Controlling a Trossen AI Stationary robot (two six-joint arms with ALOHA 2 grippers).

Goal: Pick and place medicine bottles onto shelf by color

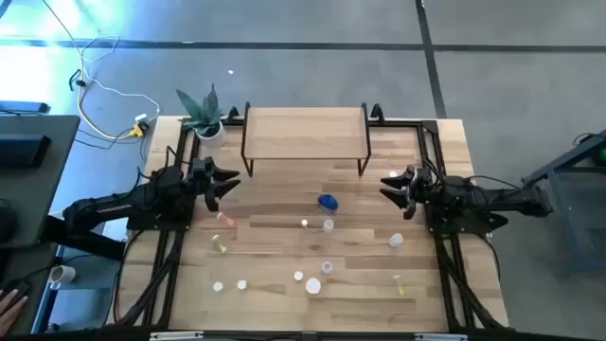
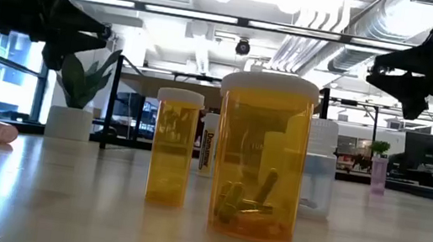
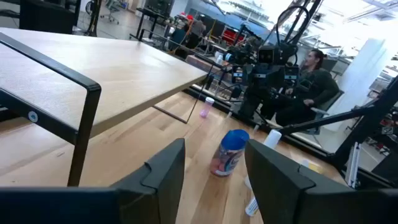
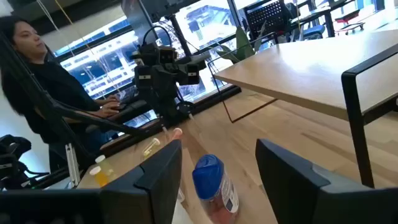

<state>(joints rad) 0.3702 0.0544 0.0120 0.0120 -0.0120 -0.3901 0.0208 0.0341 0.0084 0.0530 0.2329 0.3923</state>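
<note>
The blue-capped bottle (image 1: 328,202) stands upright in the middle of the table; it also shows in the left wrist view (image 3: 228,152) and the right wrist view (image 4: 214,183). Several small bottles, white, yellow and pink (image 1: 312,283), are scattered on the near half; two orange ones (image 2: 260,157) stand close in the low view. The light wood shelf (image 1: 305,133) stands at the far edge on dark legs. My left gripper (image 1: 231,183) is open above the table's left side. My right gripper (image 1: 386,186) is open above the right side. Both are empty.
A potted green plant (image 1: 204,114) stands at the far left corner beside the shelf. Dark arm frames (image 1: 170,256) run along both table sides. A person (image 3: 308,81) sits beyond the table. Bare wood lies between the shelf and the bottles.
</note>
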